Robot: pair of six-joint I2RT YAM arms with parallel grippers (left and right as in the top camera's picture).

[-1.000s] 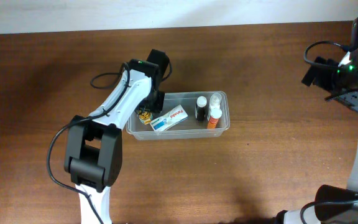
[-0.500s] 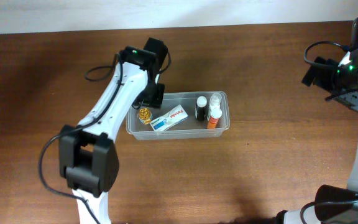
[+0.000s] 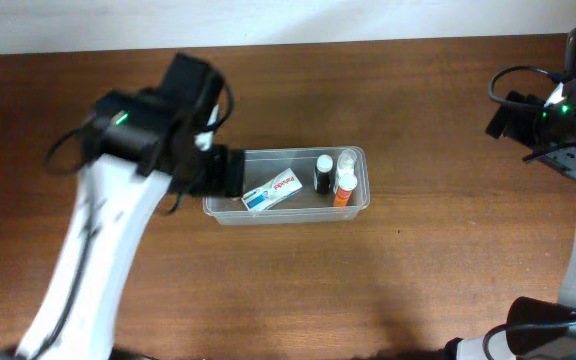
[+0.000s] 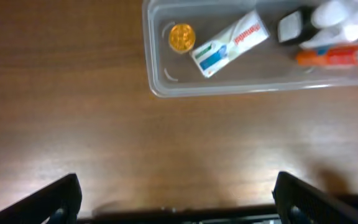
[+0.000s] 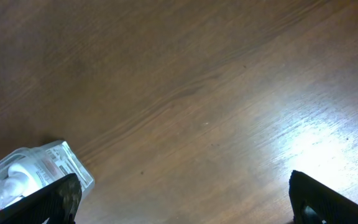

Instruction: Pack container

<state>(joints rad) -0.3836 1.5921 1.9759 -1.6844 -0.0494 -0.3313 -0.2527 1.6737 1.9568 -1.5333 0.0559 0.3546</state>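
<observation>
The container is a clear plastic tub at mid-table. It holds a white and blue box, a black bottle, an orange bottle and a white bottle. My left gripper hangs high over the tub's left end, open and empty. In the left wrist view the container lies far below, with a gold round piece in its left end beside the box. My right gripper stands open and empty at the far right.
In the right wrist view the clear tub's end with white-capped bottles lies on the brown wooden table, by the gripper's left finger. Cables and the right arm's base stand at the table's right edge.
My left gripper has opened, leaving the gold round piece in the tub's left end, and the arm has risen and swung left. The right arm has not moved.
</observation>
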